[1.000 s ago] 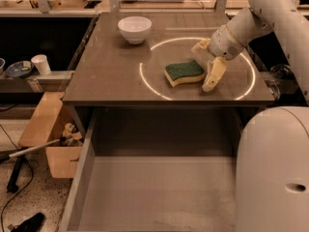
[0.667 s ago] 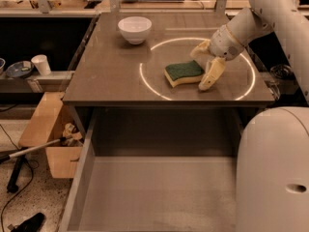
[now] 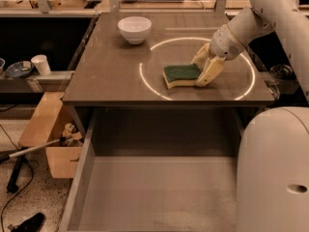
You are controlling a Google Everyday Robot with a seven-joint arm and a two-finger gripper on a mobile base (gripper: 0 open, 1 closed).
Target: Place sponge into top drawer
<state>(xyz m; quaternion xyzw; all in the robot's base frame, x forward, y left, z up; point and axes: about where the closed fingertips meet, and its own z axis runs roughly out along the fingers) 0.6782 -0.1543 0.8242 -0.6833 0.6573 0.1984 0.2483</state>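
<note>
The sponge, dark green on top with pale yellow foam below, lies on the tabletop inside a white circle marking. My gripper reaches in from the right, low over the table. Its two cream fingers stand on either side of the sponge's right end and press against it. The top drawer is pulled wide open below the table's front edge, and its flat grey bottom holds nothing.
A white bowl stands at the table's back left. Left of the table are a wooden box, a paper cup and a small dish on a ledge. My white base fills the lower right.
The near finger has come in a little toward the sponge's right end. The sponge has barely shifted on the table.
</note>
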